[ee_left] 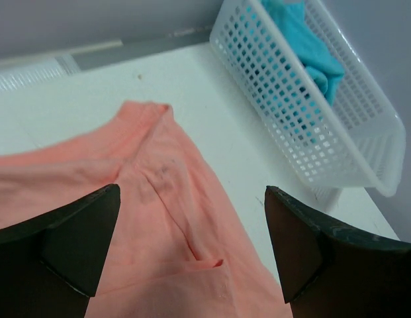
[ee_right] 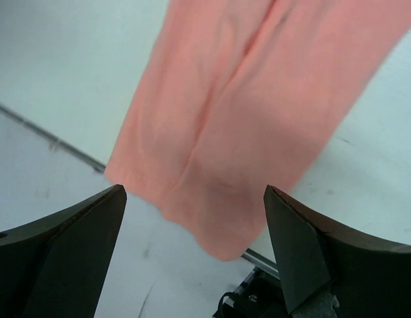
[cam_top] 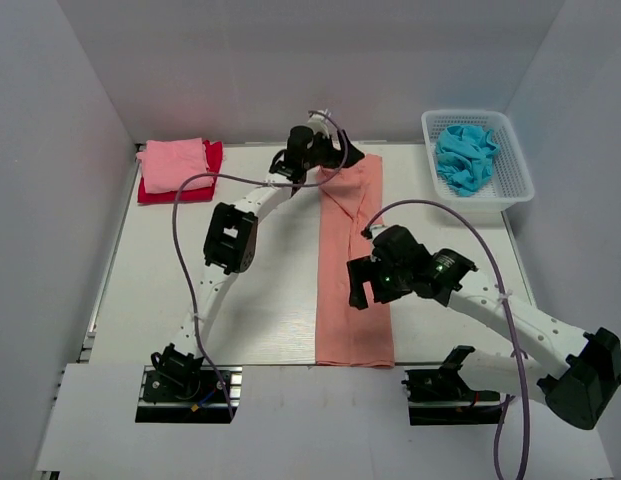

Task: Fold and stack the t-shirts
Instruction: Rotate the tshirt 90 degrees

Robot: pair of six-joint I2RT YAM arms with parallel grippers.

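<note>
A salmon-orange t-shirt [cam_top: 353, 270] lies folded into a long narrow strip running from the back of the table to its front edge. My left gripper [cam_top: 342, 156] hovers open over the strip's far end, with the cloth [ee_left: 165, 179] spread below its wide jaws [ee_left: 192, 199]. Over the strip's near half my right gripper [cam_top: 366, 285] stands open too; the hem end [ee_right: 258, 99] lies beneath it [ee_right: 194, 195]. Neither gripper holds anything. A light pink t-shirt [cam_top: 175, 163] rests folded on a red one [cam_top: 212, 160] at the back left. A turquoise t-shirt [cam_top: 465, 156] sits crumpled in the basket.
The white lattice basket [cam_top: 510, 190] stands at the back right, close to the left gripper's view [ee_left: 337, 152]. White walls close in the table on three sides. The salmon strip's hem reaches the table's front edge [cam_top: 290, 366] near the right arm's base.
</note>
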